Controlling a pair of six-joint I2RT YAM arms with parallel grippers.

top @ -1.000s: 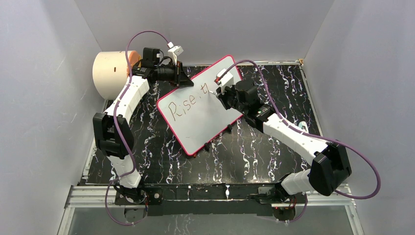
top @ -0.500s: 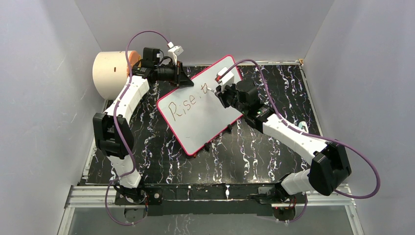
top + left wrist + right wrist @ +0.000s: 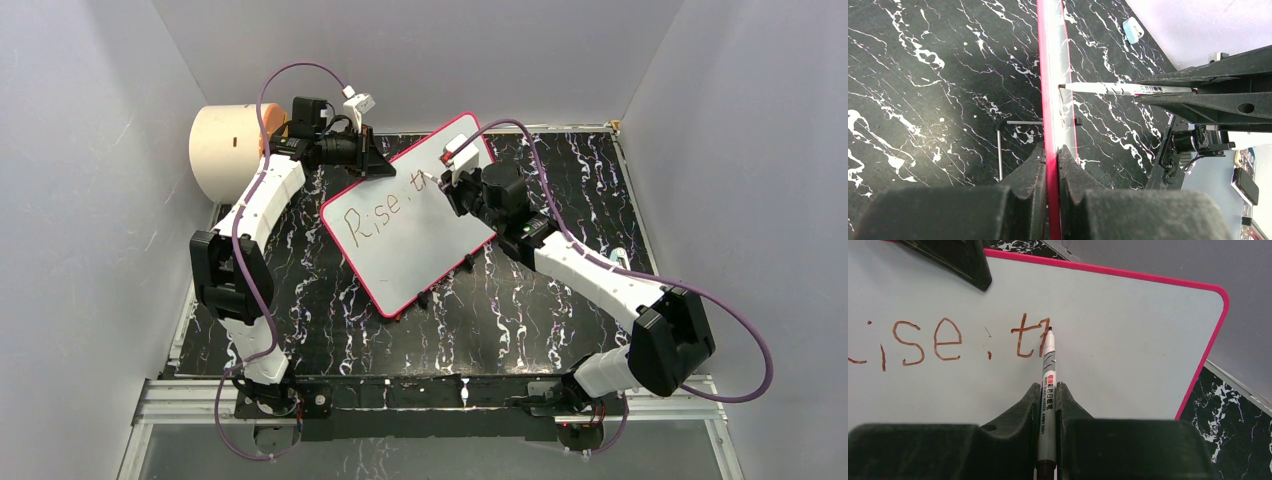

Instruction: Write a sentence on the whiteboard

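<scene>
The whiteboard [image 3: 420, 250] stands tilted on the black marbled table, its pink-red rim toward me. My left gripper [image 3: 372, 158] is shut on its far upper rim; in the left wrist view the fingers [image 3: 1052, 150] pinch the red edge [image 3: 1049, 75]. My right gripper [image 3: 1048, 386] is shut on a grey marker [image 3: 1048, 365], whose tip touches the board [image 3: 1128, 340]. The sentence [image 3: 948, 340] reads "Rise, t" in reddish-brown, with a fresh stroke beside the t. From above, the writing [image 3: 375, 215] runs toward the right gripper [image 3: 450, 190].
A cream cylinder with an orange face [image 3: 225, 150] stands at the back left, behind the left arm. Small black clip feet [image 3: 425, 298] prop the board's near edge. A small light-blue object [image 3: 1133, 30] lies on the table. Grey walls enclose three sides.
The right gripper has carried the marker tip a little up and away across the board, drawing a new stroke after the t. The left arm and the board have stayed still.
</scene>
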